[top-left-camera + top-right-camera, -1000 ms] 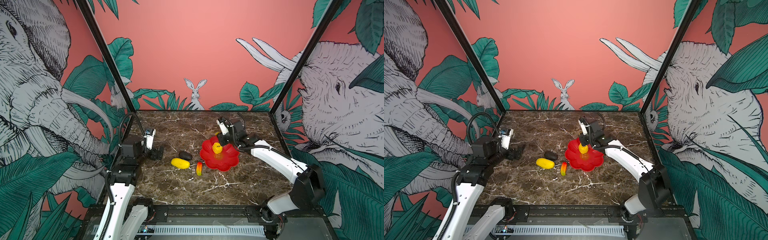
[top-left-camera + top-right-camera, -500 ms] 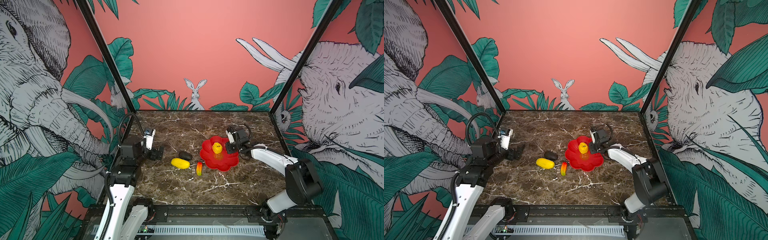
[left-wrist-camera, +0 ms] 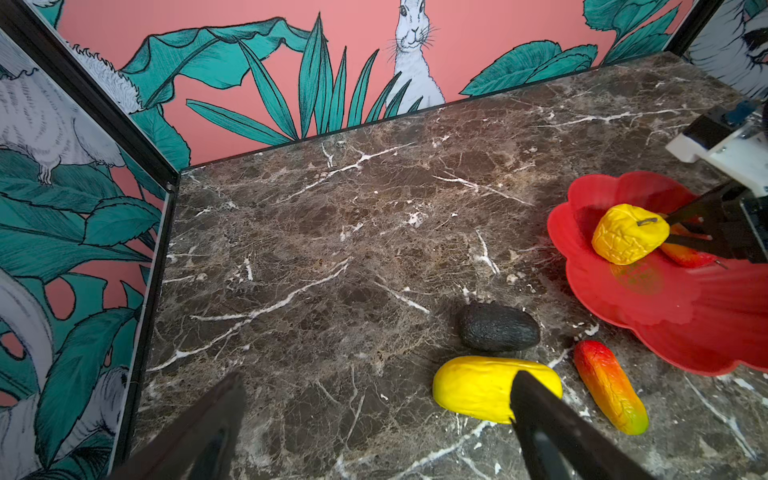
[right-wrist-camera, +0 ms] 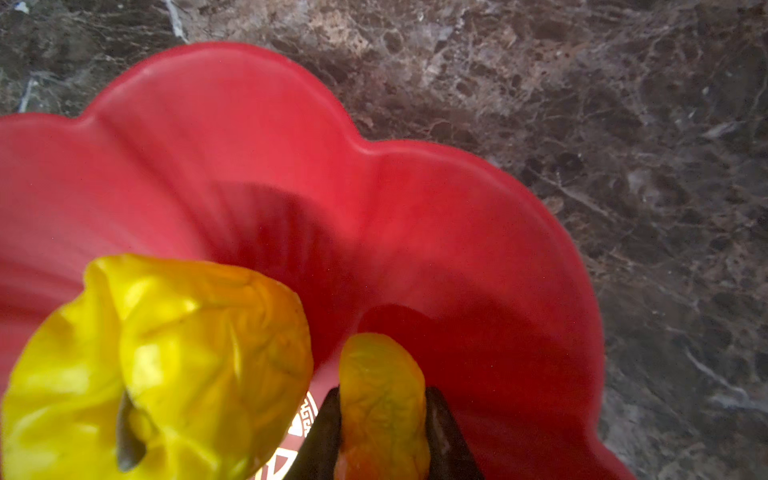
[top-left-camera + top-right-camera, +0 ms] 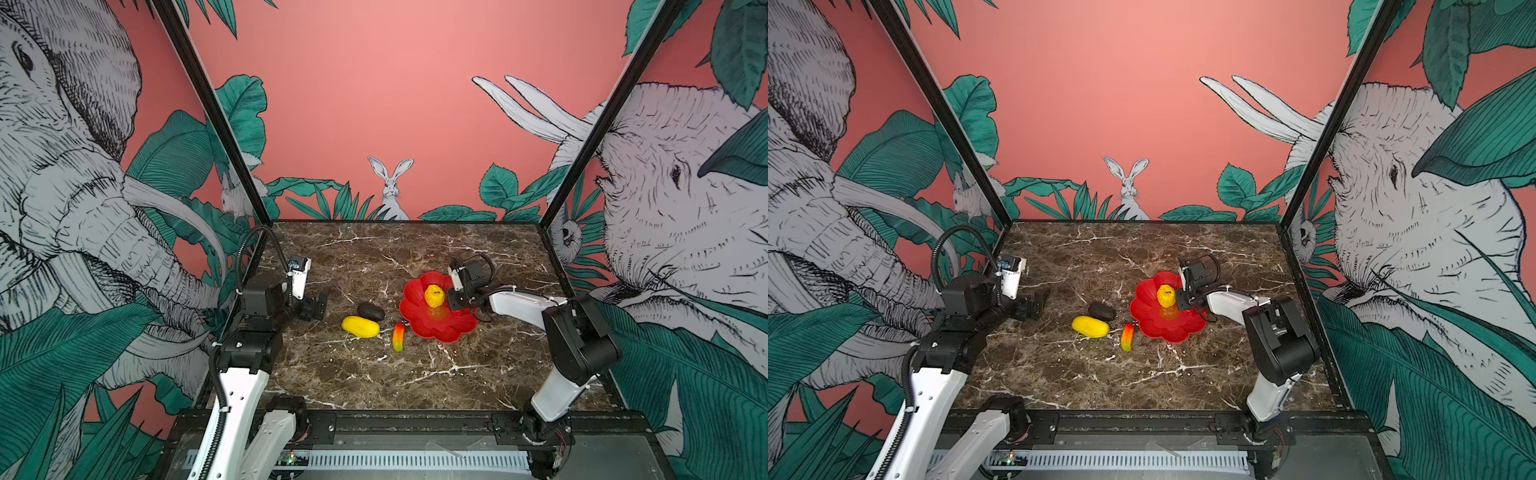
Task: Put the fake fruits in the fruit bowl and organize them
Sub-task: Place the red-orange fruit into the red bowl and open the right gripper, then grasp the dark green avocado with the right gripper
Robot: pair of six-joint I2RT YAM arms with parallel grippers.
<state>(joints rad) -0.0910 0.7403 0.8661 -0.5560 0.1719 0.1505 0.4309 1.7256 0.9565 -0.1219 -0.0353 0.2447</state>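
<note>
While bowl (image 5: pixel 436 329) holds bumpy fruit (image 5: pixel 434 296), right fingers (image 4: pixel 322 432) pinch slim fruit (image 4: pixel 382 399); left fingers (image 3: pixel 552 424) wide.

left arm (image 5: pixel 239 395): white tube-shaped links, black blocky joints | ribbed hose (image 5: pixel 245 249): black, arched, held with white zip ties | wrist camera (image 5: pixel 300 277): white housing, small blue part | right arm (image 5: pixel 515 305): white links, bulky black elbow joint (image 5: pixel 577 340), thin black wires | left gripper (image 3: pixel 376 376): two slim black tapered fingers (image 3: pixel 552 432)
</note>
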